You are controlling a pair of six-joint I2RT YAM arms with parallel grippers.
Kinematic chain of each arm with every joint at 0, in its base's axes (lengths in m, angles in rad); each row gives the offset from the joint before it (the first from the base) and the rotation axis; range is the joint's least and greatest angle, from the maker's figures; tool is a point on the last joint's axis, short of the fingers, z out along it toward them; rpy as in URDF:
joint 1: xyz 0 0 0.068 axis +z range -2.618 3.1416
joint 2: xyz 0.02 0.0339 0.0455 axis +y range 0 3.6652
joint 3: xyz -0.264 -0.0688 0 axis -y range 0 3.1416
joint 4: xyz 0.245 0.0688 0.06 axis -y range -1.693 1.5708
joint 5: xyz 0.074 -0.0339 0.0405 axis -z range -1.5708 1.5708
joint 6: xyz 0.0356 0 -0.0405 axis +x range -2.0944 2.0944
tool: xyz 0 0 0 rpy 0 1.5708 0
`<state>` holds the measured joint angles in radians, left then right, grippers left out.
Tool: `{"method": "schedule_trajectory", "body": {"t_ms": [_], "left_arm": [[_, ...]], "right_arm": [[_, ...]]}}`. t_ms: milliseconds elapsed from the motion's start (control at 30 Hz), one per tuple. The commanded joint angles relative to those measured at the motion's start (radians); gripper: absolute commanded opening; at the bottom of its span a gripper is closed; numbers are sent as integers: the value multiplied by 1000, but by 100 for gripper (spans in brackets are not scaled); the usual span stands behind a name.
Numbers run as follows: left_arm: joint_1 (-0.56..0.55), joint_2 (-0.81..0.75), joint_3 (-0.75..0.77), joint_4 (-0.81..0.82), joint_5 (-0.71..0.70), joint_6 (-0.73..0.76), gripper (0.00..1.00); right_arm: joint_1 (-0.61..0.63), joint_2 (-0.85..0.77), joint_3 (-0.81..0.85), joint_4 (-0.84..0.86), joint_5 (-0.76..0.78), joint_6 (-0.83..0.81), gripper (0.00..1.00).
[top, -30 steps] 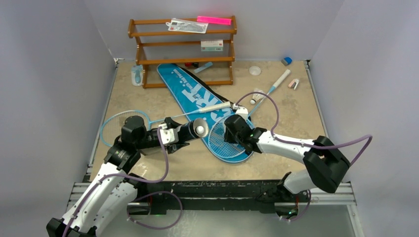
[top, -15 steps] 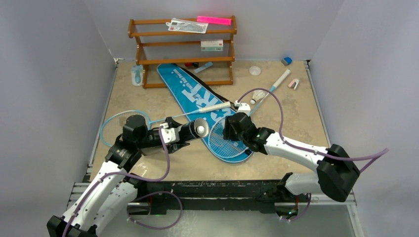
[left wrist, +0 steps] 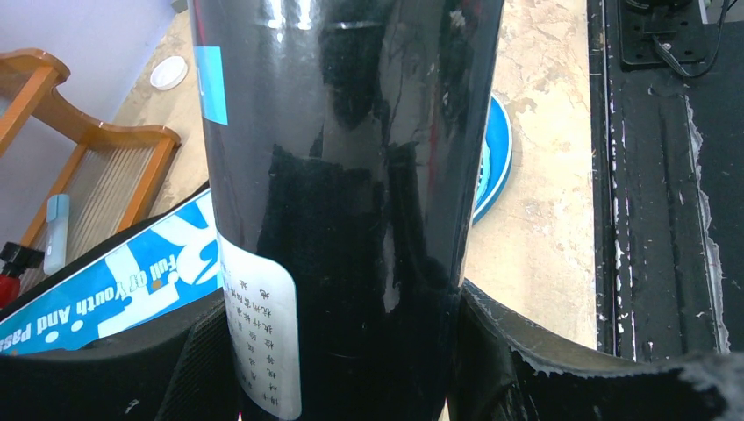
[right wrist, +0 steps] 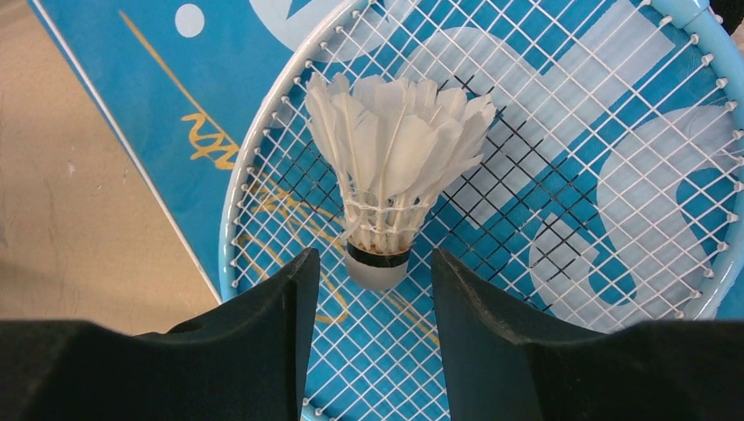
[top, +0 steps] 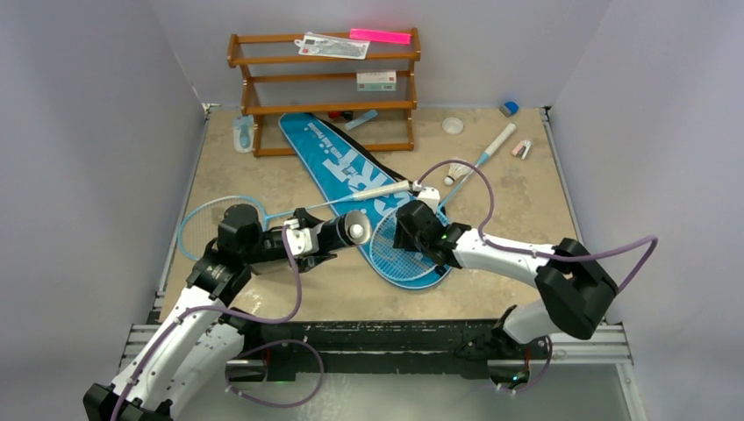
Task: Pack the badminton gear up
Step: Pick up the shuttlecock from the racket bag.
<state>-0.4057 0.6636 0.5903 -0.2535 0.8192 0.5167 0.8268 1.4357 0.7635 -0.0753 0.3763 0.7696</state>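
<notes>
My left gripper [top: 323,237] is shut on the black cylinder tube [top: 344,231], holding it on its side with the open end toward the right; the tube [left wrist: 351,175] fills the left wrist view. My right gripper [top: 409,230] is open over the head of a light-blue racket [top: 412,259] that lies on the blue SPORT bag [top: 346,167]. In the right wrist view a white feather shuttlecock [right wrist: 390,167] lies on the strings, its cork just ahead of my open fingertips [right wrist: 303,272], untouched. A second shuttlecock [top: 455,169] lies on the table. The other racket [top: 211,219] lies at left.
The brown wooden rack [top: 325,88] stands at the back with the pale-blue bottle [top: 242,134] beside it. A white round lid [top: 452,125], a small blue block [top: 509,108] and a small pink-and-white item [top: 522,149] lie at back right. The black rail [top: 377,338] runs along the near edge.
My right gripper has shifted slightly left over the racket head and its elbow has swung. The left arm and tube have not moved.
</notes>
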Motion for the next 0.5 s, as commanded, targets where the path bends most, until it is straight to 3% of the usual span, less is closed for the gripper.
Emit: {"method": "schedule_trajectory", "body": {"t_ms": [0,200,467], "left_arm": [[7,-12,-4,35,35,18,32],[7,-17,-4,35,41,20,32],[7,-21,-6,33,42,21,32]], "right_arm": [[7,29,43,5,57,46,52],[8,38,42,17,48,40,47],[6,-44,46,-19,-4,-5,30]]}}
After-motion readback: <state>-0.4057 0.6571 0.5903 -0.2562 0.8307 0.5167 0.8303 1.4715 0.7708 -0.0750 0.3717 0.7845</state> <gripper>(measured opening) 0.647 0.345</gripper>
